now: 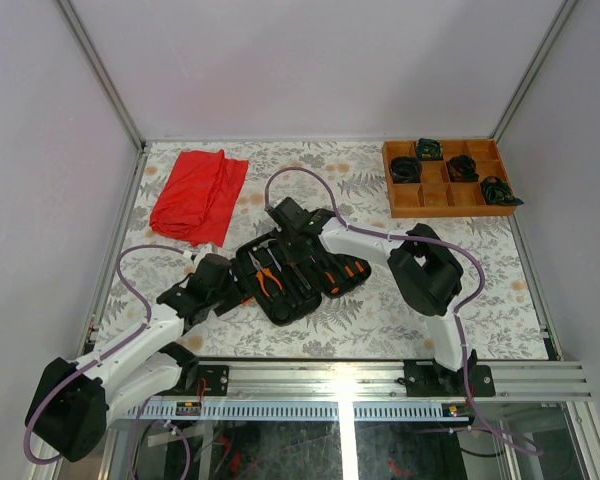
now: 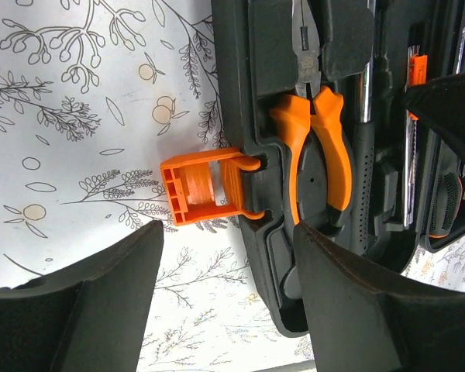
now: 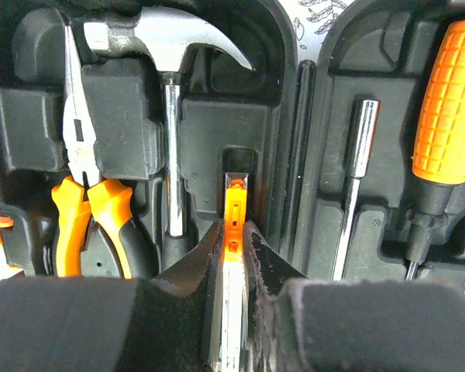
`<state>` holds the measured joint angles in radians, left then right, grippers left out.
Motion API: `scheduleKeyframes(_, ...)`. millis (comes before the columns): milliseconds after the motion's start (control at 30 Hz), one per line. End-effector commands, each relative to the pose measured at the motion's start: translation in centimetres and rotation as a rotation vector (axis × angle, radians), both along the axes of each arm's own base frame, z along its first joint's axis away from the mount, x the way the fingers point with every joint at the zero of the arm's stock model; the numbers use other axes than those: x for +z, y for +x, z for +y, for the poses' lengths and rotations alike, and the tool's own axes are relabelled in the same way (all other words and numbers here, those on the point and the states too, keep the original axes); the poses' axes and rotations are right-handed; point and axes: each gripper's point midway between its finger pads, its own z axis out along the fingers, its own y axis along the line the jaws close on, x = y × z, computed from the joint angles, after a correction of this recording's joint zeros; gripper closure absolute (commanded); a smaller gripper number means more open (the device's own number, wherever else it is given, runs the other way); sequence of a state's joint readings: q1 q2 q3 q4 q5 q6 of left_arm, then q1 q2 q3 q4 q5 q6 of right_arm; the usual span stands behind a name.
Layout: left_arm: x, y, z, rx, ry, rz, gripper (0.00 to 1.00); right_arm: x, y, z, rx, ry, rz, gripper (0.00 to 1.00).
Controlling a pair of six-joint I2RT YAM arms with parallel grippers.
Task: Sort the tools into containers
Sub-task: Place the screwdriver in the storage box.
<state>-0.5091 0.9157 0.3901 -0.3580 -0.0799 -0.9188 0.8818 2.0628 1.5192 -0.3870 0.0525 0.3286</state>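
floral table point(image 1: 380, 322), right pincer point(image 3: 231, 252) around knife point(image 3: 233, 203)

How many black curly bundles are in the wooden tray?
4 bundles, all in the wooden tray: one at its left, one at the back, one in the middle, one at its right edge. None seems hidden.

1. Left arm point(image 1: 130, 365): white shell links with black joints, and a bulky black block at the end farthest from its fingers.
2. Right arm point(image 1: 365, 240): the same white-and-black build, with a big black housing point(image 1: 425, 270) well back from its fingers.
3. A purple cable point(image 1: 130, 290) loops along each arm, running back from the fingers.
4. Fingers point(image 2: 101, 310): matte black, wedge-shaped, faintly grainy.
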Motion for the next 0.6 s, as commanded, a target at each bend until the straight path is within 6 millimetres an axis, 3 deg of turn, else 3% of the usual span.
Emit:
scheduleKeyframes(0,0.4,0.5,-0.3,-0.004,-0.023,-0.032,0.34,0.3,0.6,0.2,-0.023,-0.019,-0.016,0.85)
scheduleKeyframes(233,0.6,0.7,-0.1,-0.003,-0.011,-0.038,0.34,2.6,0.8,0.1,-0.025,0.008,-0.052,0.65)
scheduleKeyframes(567,0.8,0.9,0.0,-0.004,-0.002,-0.044,0.34,7.1,0.9,-0.8,-0.017,0.047,-0.134,0.62)
